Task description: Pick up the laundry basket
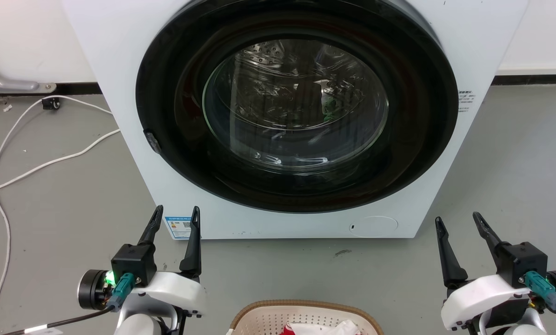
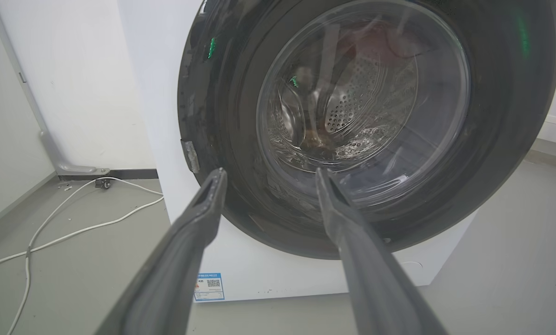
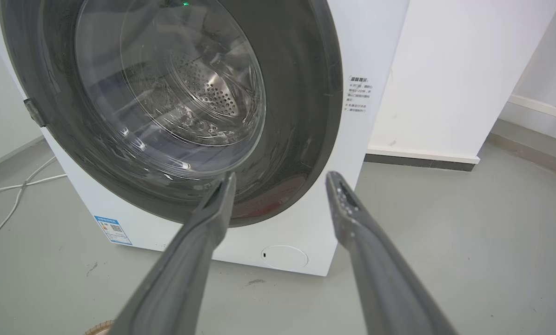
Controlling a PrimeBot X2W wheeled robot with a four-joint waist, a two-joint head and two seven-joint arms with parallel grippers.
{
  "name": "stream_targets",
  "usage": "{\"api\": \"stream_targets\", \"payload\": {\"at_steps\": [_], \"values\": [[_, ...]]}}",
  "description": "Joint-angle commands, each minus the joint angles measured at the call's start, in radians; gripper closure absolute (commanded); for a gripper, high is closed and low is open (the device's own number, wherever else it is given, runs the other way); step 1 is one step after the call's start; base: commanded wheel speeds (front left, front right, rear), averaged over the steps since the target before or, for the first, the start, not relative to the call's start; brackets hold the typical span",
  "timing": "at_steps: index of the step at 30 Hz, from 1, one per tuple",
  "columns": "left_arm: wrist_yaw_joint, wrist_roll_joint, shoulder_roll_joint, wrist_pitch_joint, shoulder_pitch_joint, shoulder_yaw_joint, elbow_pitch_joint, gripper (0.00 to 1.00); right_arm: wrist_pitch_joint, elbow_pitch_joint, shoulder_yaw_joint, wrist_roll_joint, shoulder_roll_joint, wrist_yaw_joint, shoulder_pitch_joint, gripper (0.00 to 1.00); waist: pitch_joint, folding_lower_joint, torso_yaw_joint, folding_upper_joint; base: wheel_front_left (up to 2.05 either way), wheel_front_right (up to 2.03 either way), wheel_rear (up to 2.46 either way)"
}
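Observation:
The laundry basket (image 1: 301, 308), cream with a tan woven-look rim, pokes into the head view at the bottom centre, on the floor, with red and white cloth inside; most of it is cut off by the frame edge. A sliver of its rim (image 3: 99, 327) shows at the bottom of the right wrist view. My left gripper (image 1: 176, 217) is open at the lower left, left of the basket and apart from it. My right gripper (image 1: 459, 221) is open at the lower right, also apart from it. Both hold nothing, fingers pointing toward the washer (image 2: 269, 174) (image 3: 281, 179).
A white front-loading washing machine (image 1: 120, 70) with a shut dark round door (image 1: 296, 107) stands straight ahead on the grey floor. White cables (image 1: 36, 163) trail across the floor at the left. A white wall and dark skirting run behind.

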Motion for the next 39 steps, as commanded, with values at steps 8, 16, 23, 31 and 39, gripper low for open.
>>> {"api": "stream_targets", "payload": {"at_steps": [8, 16, 23, 31, 39], "values": [[0.001, 0.045, -0.004, -0.019, -0.007, 0.006, 0.013, 0.0, -0.019, 0.002, -0.008, -0.032, 0.005, 0.0, 0.014, 0.0, 0.002, 0.0, 0.002, 0.0, 0.0, 0.0, 0.0], [-0.003, 0.036, -0.008, -0.02, -0.006, 0.013, 0.023, 0.0, -0.028, 0.012, -0.012, -0.012, 0.005, 0.0, 0.01, 0.0, 0.004, 0.0, 0.002, 0.0, 0.0, 0.0, 0.0], [-0.006, 0.032, -0.01, -0.02, -0.011, 0.011, 0.028, 0.0, -0.033, 0.018, -0.013, -0.011, 0.005, 0.0, -0.002, 0.0, 0.009, 0.0, 0.003, 0.0, 0.0, 0.0, 0.0], [-0.014, 0.032, -0.012, -0.019, -0.017, 0.004, 0.049, 0.0, -0.016, 0.034, -0.014, -0.007, 0.005, 0.0, -0.009, 0.0, 0.016, 0.0, 0.002, 0.0, 0.0, 0.0, 0.0], [-0.042, 0.006, -0.012, -0.018, -0.037, -0.034, 0.202, 0.0, 0.051, 0.119, -0.003, 0.002, 0.004, 0.0, -0.001, 0.0, 0.062, 0.0, -0.004, 0.0, 0.0, 0.0, 0.0]]}}
